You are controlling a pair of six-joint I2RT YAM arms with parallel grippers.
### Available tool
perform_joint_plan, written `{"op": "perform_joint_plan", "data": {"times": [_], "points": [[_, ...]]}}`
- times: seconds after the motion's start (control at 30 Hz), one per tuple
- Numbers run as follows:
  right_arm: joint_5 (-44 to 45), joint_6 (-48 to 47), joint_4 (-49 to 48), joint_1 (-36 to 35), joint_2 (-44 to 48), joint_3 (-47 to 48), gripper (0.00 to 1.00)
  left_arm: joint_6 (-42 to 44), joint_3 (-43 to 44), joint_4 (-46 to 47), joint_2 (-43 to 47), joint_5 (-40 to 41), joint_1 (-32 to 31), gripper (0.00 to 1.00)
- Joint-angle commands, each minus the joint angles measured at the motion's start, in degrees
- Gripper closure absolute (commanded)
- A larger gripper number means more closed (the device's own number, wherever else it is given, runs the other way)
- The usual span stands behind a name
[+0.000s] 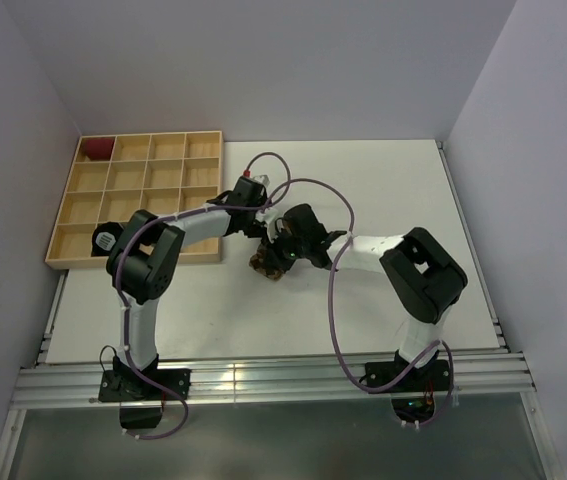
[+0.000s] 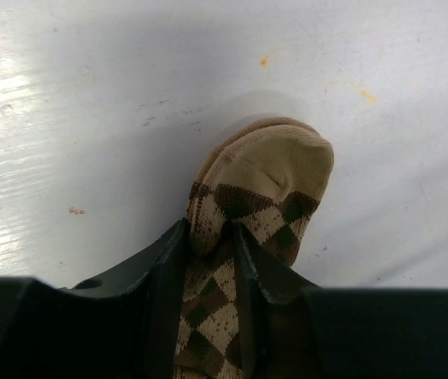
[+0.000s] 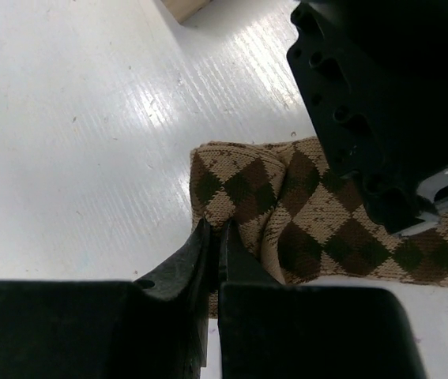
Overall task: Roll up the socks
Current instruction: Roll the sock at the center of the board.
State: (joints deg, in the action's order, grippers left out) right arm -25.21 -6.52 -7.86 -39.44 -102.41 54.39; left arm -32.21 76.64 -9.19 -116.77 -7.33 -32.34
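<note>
— Tools first: what is the left tool [image 2: 209, 237] doing?
— It is opening around the tan argyle sock [image 2: 279, 166]. Fabric is bunched between its two fingers [image 2: 164, 268]. The plain tan toe end pokes out past the tips, over the white bench [image 2: 89, 95]; whether the toe touches the surface cannot be told.
— And the right tool [image 3: 214, 229]?
— Its jaws are pressed together, with the tips at the sock's edge. Whether a fold is pinched between them cannot be told from its wrist view.
— Where does the sock lie?
— Near the middle of the bench, where the two tools meet over it. The overhead view shows only a brown scrap of it beneath them. From the right wrist it looks spread out, with a crease running up its near end. The left arm [image 3: 382, 118] stands dark over its far part.
— What lies around it?
— A wooden compartment tray [image 1: 168, 148] sits at the back left, near the sock but apart from it. A dark red bundle [image 1: 95, 149] fills its far-left corner cell. A black sock [image 1: 104, 240] with a pale patch sits in a near-left cell, partly behind the left arm's elbow.
</note>
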Motion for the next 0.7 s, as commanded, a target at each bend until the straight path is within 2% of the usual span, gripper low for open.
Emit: {"op": "perform_joint_plan", "data": {"times": [0.0, 0.07, 0.13, 0.2, 0.3, 0.4, 0.5, 0.67], "points": [[-0.2, 2.3, 5.3, 0.8, -3.5, 0.3, 1.00, -0.3, 0.4, -0.7, 4.3, 3.8, -0.4, 0.63], [-0.8, 4.1, 4.4, 0.9, -3.8, -0.3, 1.00, -1.5, 0.7, -1.6, 5.8, 6.5, -0.4, 0.57], [-1.1, 5.1, 4.4, 1.1, -4.6, -0.5, 1.00, -3.2, 1.5, -2.7, 8.2, 7.1, -0.2, 0.47], [-1.1, 5.6, 5.1, 1.1, -5.1, 0.0, 1.00, -4.8, 2.0, -4.3, 10.1, 11.1, 0.2, 0.36], [-1.6, 6.4, 5.4, 1.5, -5.3, 0.6, 1.00, -7.9, 2.9, -6.5, 11.4, 11.6, 1.5, 0.29], [-2.6, 8.2, 5.7, 2.0, -5.6, 1.1, 1.00, -10.1, 2.2, -7.3, 13.6, 12.6, 2.3, 0.25], [-3.5, 9.2, 7.1, 2.3, -6.2, 2.3, 1.00, -13.7, -0.2, -8.2, 17.7, 14.4, 2.3, 0.26], [-6.5, 12.1, 9.8, 3.1, -7.5, 5.2, 1.00, -20.8, -11.2, -6.2, 28.8, 15.3, 2.3, 0.29]]}}
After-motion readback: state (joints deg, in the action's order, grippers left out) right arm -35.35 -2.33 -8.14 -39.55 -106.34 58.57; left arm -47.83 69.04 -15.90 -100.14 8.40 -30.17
